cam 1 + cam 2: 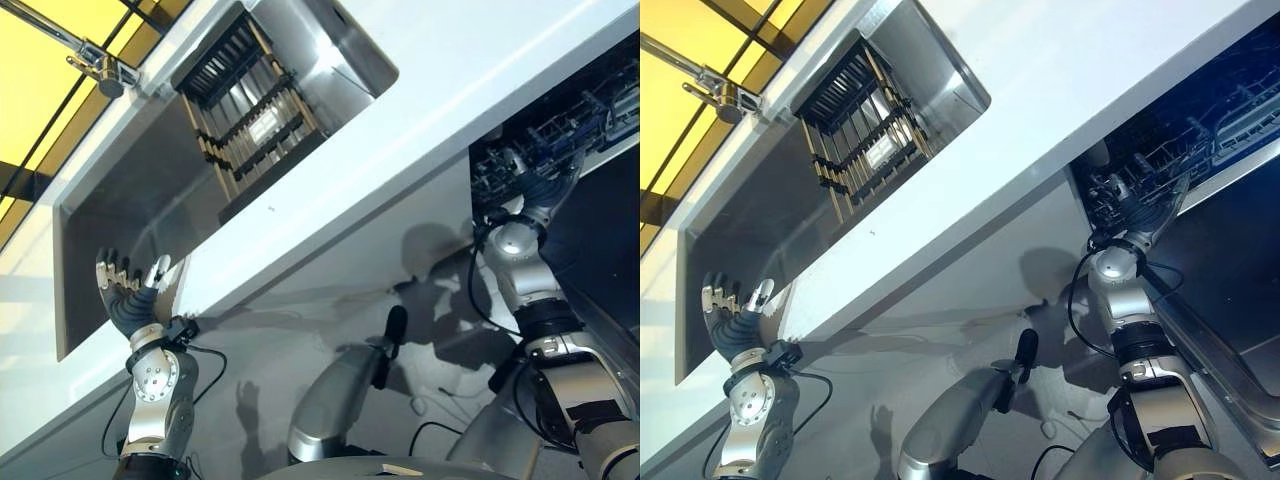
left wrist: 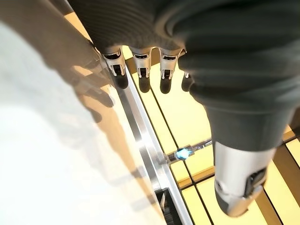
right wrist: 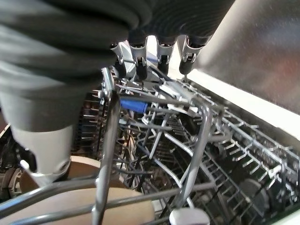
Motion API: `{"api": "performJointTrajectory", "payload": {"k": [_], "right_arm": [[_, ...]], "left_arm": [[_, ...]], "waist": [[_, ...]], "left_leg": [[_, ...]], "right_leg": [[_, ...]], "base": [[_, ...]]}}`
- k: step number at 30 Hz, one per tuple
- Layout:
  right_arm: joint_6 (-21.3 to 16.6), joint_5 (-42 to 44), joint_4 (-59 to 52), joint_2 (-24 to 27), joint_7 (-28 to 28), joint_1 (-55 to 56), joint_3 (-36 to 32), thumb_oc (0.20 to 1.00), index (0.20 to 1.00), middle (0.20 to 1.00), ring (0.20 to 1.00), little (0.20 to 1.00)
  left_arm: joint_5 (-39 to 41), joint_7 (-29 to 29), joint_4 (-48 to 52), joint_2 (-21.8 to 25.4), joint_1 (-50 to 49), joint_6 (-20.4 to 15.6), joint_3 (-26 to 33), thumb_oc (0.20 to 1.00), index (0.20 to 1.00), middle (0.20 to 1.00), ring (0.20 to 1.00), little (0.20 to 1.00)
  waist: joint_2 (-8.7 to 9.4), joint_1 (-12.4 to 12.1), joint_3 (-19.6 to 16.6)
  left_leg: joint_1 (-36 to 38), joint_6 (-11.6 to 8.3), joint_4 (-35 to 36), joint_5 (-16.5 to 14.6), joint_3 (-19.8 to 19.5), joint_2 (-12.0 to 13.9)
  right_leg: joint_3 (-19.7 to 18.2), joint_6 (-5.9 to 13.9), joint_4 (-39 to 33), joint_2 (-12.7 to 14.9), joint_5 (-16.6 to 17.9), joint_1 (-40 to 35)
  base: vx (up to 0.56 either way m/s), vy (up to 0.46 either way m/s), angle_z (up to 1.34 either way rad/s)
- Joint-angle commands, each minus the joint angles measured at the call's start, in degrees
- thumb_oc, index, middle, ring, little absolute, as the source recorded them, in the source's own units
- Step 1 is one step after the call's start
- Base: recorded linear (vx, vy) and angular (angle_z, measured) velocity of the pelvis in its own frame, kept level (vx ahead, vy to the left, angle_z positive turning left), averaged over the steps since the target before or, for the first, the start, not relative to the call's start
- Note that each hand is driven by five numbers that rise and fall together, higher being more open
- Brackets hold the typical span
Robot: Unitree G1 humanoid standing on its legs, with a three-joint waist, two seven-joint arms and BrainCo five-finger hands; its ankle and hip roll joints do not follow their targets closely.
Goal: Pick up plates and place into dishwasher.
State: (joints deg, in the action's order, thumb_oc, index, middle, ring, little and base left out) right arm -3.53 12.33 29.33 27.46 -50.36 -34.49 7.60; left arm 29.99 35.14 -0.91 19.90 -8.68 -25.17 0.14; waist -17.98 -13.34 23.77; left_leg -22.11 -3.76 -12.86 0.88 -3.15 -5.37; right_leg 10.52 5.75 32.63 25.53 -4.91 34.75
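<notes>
Right wrist view: pale round plate (image 3: 75,206) stands in the wire dishwasher rack (image 3: 197,154), right robot hand (image 3: 154,51) relaxed above it, empty. Left robot hand (image 1: 130,285), fingers straight, empty, rests by the white counter (image 1: 420,110) near the steel sink (image 1: 130,190).

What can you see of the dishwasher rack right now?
The dishwasher rack is a basket of thin silver-grey wire with rows of upright tines and one blue clip, sitting inside the open dishwasher under the white counter. A pale plate shows behind its near wires. The right hand hangs over it, fingers relaxed, holding nothing.
</notes>
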Motion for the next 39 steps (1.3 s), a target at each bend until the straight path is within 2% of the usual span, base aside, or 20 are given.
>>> {"api": "performJointTrajectory", "payload": {"k": [1,6,11,18,23,25,27,28,29,31,34,36,39], "right_arm": [[-1.02,-3.06,-4.12,-3.53,-2.98,-2.56,4.16,1.0,1.0,1.0,1.0,1.0],[-2.03,-2.79,-6.07,-4.31,-7.11,1.44,3.4,1.0,1.0,1.0,1.0,1.0],[-3.32,-1.86,-6.59,-4.26,-7.51,5.15,1.55,1.0,1.0,1.0,1.0,1.0],[-5.23,-0.61,-8.0,-3.89,-7.76,10.79,-1.66,1.0,1.0,1.0,1.0,1.0],[-6.74,-0.16,-10.06,-3.79,-7.12,15.68,-3.83,1.0,1.0,1.0,1.0,1.0],[-7.25,0.32,-10.48,-4.05,-6.4,16.38,-4.38,1.0,1.0,1.0,1.0,1.0],[-7.81,0.49,-10.17,-4.41,-3.8,17.48,-4.91,1.0,1.0,1.0,1.0,1.0],[-8.01,0.6,-10.27,-4.58,-3.19,18.04,-5.19,1.0,1.0,1.0,1.0,1.0],[-8.89,0.76,-10.31,-4.97,-2.63,19.64,-5.59,1.0,1.0,1.0,1.0,1.0],[-9.91,1.63,-11.32,-5.37,-2.56,22.75,-6.36,1.0,1.0,1.0,1.0,1.0],[-9.92,2.79,-13.47,-5.88,-2.02,26.81,-7.41,1.0,1.0,1.0,1.0,1.0],[-10.03,3.75,-13.51,-5.88,-1.81,27.71,-7.94,1.0,1.0,1.0,1.0,1.0],[-9.47,4.61,-12.96,-5.73,-1.68,26.66,-8.31,1.0,1.0,1.0,1.0,1.0]], "left_arm": [[-0.4,1.68,4.29,1.5,0.88,-0.66,-2.46,1.0,1.0,1.0,1.0,1.0],[-0.98,3.12,3.98,1.25,1.74,-0.62,-2.76,1.0,1.0,1.0,1.0,1.0],[-1.74,4.5,3.54,1.07,2.53,-0.36,-2.83,1.0,1.0,1.0,1.0,1.0],[-3.29,4.83,3.4,0.82,3.66,0.8,-3.08,1.0,1.0,1.0,1.0,1.0],[-5.08,4.55,3.07,0.83,4.96,2.29,-4.05,1.0,1.0,1.0,1.0,1.0],[-5.38,4.85,2.87,1.22,5.89,2.43,-4.26,1.0,1.0,1.0,1.0,1.0],[-5.7,5.48,2.69,1.3,6.04,3.4,-3.56,1.0,1.0,1.0,1.0,1.0],[-5.92,5.18,2.74,1.27,5.82,3.54,-3.17,1.0,1.0,1.0,1.0,1.0],[-6.16,4.53,2.68,1.43,5.59,4.23,-2.48,1.0,1.0,1.0,1.0,1.0],[-6.23,3.64,2.48,1.95,5.61,5.2,-1.81,1.0,1.0,1.0,1.0,1.0],[-7.77,2.67,1.1,1.87,5.1,5.7,-0.11,1.0,1.0,1.0,1.0,1.0],[-8.62,1.86,0.0,1.82,4.48,5.17,1.04,1.0,1.0,1.0,1.0,1.0],[-8.19,1.11,-1.65,2.13,4.58,4.78,1.51,1.0,1.0,1.0,1.0,1.0]], "waist": [[-3.51,0.45,6.0],[-2.64,1.99,4.61],[-1.75,3.28,2.56],[0.45,5.07,-0.05],[3.02,7.21,-1.73],[3.99,7.68,-1.86],[4.86,7.16,-2.0],[5.04,6.85,-2.02],[5.12,6.28,-2.5],[5.57,5.72,-3.14],[7.27,4.63,-4.47],[8.22,3.66,-5.41],[9.1,2.53,-5.72]], "left_leg": [[-1.25,1.63,1.47,3.97,0.25,0.48],[0.61,1.68,2.65,3.57,0.51,1.1],[2.65,1.73,4.05,3.2,0.75,1.83],[5.38,2.04,3.61,1.02,1.35,1.65],[7.59,2.36,2.44,-0.78,1.8,1.18],[8.59,2.56,3.4,-0.82,1.84,1.58],[9.98,2.9,4.44,-0.45,3.22,2.87],[10.38,3.12,4.55,-0.5,3.73,3.28],[10.27,3.68,4.05,-0.65,3.94,3.83],[9.27,4.36,1.53,-1.46,3.82,4.05],[7.33,4.66,-2.27,-1.51,2.86,3.41],[6.33,4.08,-3.17,-0.66,1.65,3.33],[5.02,1.06,-3.3,1.53,-0.35,4.93]], "right_leg": [[-7.17,2.52,-10.01,0.64,7.8,-3.31],[-7.37,2.74,-12.5,-0.14,8.49,-5.14],[-7.7,3.14,-15.67,-0.89,9.79,-7.21],[-8.25,3.34,-18.59,-1.15,11.43,-10.37],[-9.1,3.89,-21.67,-1.4,13.88,-13.03],[-8.65,4.23,-23.22,-1.53,15.08,-13.66],[-5.02,4.56,-21.5,-0.34,15.31,-14.2],[-3.97,4.57,-20.06,0.06,14.67,-14.31],[-3.24,3.79,-16.22,0.65,12.85,-14.42],[-4.12,2.1,-7.32,1.09,8.29,-13.71],[-3.2,0.35,1.44,2.28,5.38,-14.4],[-2.5,-0.05,1.43,2.03,2.77,-16.5],[0.39,1.26,-3.42,0.69,0.53,-19.97]], "base": [[-0.04,-0.071,-0.2],[-0.02,-0.057,-0.18],[0.02,-0.047,-0.1],[0.05,-0.055,-0.14],[0.09,-0.061,-0.18],[0.04,-0.088,-0.52],[0.05,-0.041,-0.81],[0.01,-0.045,-0.53],[-0.02,-0.096,-0.31],[-0.02,-0.155,-0.61],[0.0,-0.192,-0.65],[-0.06,-0.303,-0.17],[-0.16,-0.361,-0.89]]}}
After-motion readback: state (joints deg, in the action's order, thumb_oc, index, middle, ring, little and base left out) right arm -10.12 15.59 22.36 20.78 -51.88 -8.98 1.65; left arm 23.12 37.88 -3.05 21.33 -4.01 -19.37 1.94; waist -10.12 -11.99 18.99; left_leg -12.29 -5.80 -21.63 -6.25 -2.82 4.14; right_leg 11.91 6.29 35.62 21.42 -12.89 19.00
